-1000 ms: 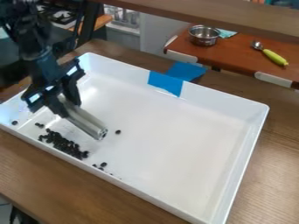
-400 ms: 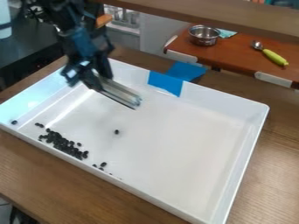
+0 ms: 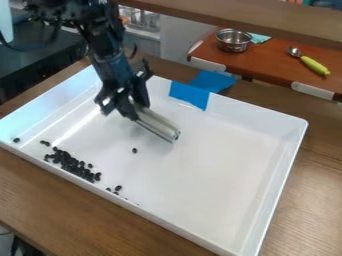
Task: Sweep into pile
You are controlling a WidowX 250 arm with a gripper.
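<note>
Held one silvery tube [image 3: 157,125], clamped in claw [image 3: 132,110], over white tray [image 3: 220,165]'s far half, and showed black pieces [image 3: 70,163] mostly clustered along tray's near wall.

- You have the tray [image 3: 220,165] on the table [image 3: 314,200].
- In it, front left: main cluster of bits [image 3: 70,162]; lone bit [image 3: 134,150] to its right.
- Behind, on second table [image 3: 267,62]: pot [image 3: 234,42], left of spoon [image 3: 311,63].

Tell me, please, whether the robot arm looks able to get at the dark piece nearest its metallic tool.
Probably yes: the gripper holds the metallic tool close by, and only bare tray floor seems to lie between tool and piece.
</note>
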